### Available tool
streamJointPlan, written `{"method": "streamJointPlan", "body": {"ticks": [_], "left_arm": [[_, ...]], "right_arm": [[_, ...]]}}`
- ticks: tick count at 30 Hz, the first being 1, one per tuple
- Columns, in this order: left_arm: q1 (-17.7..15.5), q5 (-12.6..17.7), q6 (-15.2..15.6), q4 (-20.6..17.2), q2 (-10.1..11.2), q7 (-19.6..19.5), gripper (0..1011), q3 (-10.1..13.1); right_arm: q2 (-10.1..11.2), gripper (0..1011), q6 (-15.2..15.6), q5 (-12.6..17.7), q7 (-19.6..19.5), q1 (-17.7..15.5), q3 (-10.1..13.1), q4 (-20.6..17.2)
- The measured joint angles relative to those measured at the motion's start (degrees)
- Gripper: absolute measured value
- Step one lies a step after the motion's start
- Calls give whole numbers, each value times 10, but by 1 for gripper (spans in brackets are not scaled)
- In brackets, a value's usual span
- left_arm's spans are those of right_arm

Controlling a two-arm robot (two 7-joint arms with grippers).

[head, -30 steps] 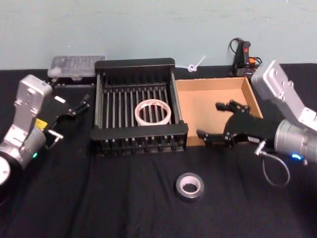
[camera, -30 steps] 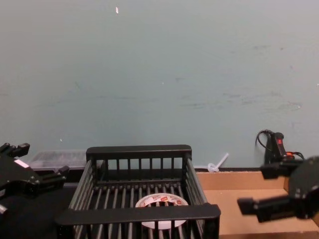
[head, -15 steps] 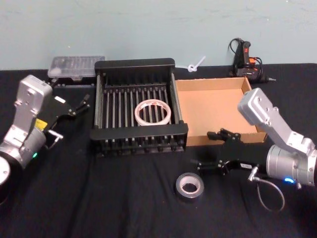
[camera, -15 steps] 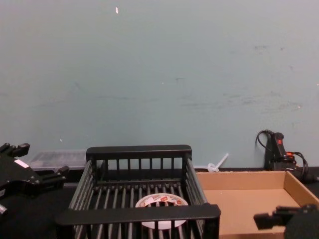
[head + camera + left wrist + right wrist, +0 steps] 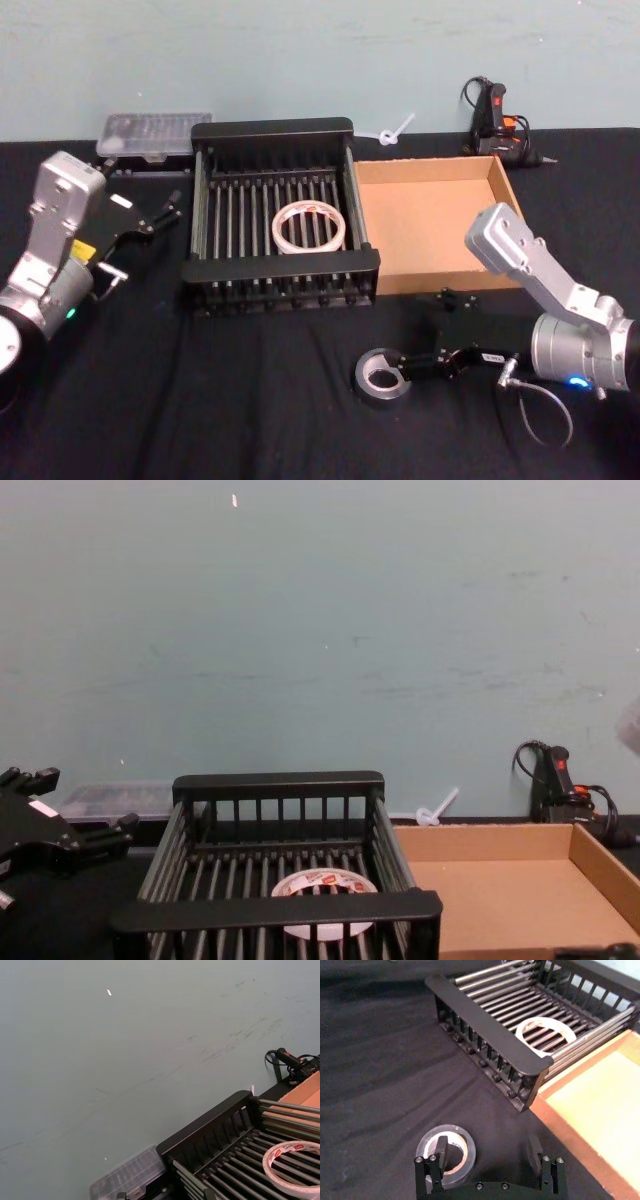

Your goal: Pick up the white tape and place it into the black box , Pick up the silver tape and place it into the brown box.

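Observation:
The white tape (image 5: 310, 226) lies flat on the barred floor of the black box (image 5: 272, 128); it also shows in the chest view (image 5: 322, 885) and the right wrist view (image 5: 545, 1036). On the black cloth in front of the boxes lies the silver tape (image 5: 383, 376). My right gripper (image 5: 425, 332) is low beside it and open. In the right wrist view one fingertip (image 5: 441, 1151) sits over the silver tape (image 5: 446, 1156) at its hole, the other off to the side. The brown box (image 5: 430, 220) is bare inside. My left gripper (image 5: 150, 215) is parked open, left of the black box.
A clear lidded container (image 5: 155, 132) stands behind the black box's left corner. A black tool with a cable (image 5: 492, 110) and a white tie (image 5: 395, 130) lie at the back by the wall. Black cloth covers the table front.
My right gripper has come away from above the brown box, moving toward the table's front and down to the silver tape. The left arm and both tapes have not moved.

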Motion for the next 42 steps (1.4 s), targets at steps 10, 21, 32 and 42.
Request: {"method": "streamJointPlan", "body": {"ticks": [10, 21, 32, 42], "left_arm": [[0, 0, 0, 0, 0, 0, 1001, 0], [0, 0, 0, 0, 0, 0, 1001, 0], [0, 0, 0, 0, 0, 0, 1001, 0], [0, 0, 0, 0, 0, 0, 1002, 0]], "right_arm": [[-4, 1002, 11, -1, 1, 11, -13, 19], [-15, 1002, 14, -10, 1, 23, -25, 38], [-19, 1002, 16, -15, 4, 27, -32, 45], [-20, 1002, 17, -16, 4, 27, -33, 48]]}}
